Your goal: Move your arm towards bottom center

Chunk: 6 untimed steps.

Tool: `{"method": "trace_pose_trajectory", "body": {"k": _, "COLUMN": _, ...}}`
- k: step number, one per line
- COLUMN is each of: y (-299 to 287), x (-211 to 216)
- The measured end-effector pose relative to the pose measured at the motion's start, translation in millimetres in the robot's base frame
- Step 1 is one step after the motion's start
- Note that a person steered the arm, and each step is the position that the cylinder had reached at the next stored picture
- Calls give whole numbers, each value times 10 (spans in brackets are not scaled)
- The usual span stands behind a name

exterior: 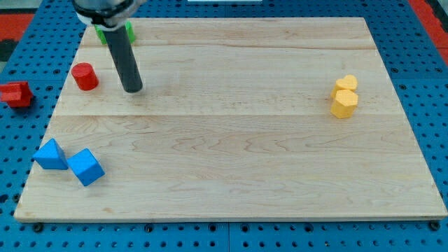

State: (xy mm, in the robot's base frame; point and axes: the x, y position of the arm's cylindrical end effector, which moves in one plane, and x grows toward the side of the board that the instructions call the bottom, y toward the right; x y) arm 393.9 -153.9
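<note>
Tip (133, 89) sits upper left on board (231, 175), just right of red cylinder (85, 75), green block (105, 33) behind rod. No fingers, bare rod only. Target: bottom center, w/ nothing there. Best path diagonal down-right, well apart from blue blocks (70, 161) and yellow pair (344, 96).

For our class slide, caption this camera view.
My tip sits right of the red cylinder, far from the board's bottom center.
</note>
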Motion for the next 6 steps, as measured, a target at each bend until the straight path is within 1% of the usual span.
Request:
{"method": "trace_pose_trajectory", "body": {"k": 1, "y": 0, "x": 0}}
{"method": "trace_pose_trajectory", "body": {"k": 2, "y": -45, "x": 253}}
{"method": "trace_pose_trajectory", "body": {"k": 4, "y": 216, "x": 675}}
{"method": "trace_pose_trajectory", "body": {"k": 5, "y": 1081, "x": 896}}
{"method": "trace_pose_trajectory", "body": {"k": 6, "y": 1137, "x": 1863}}
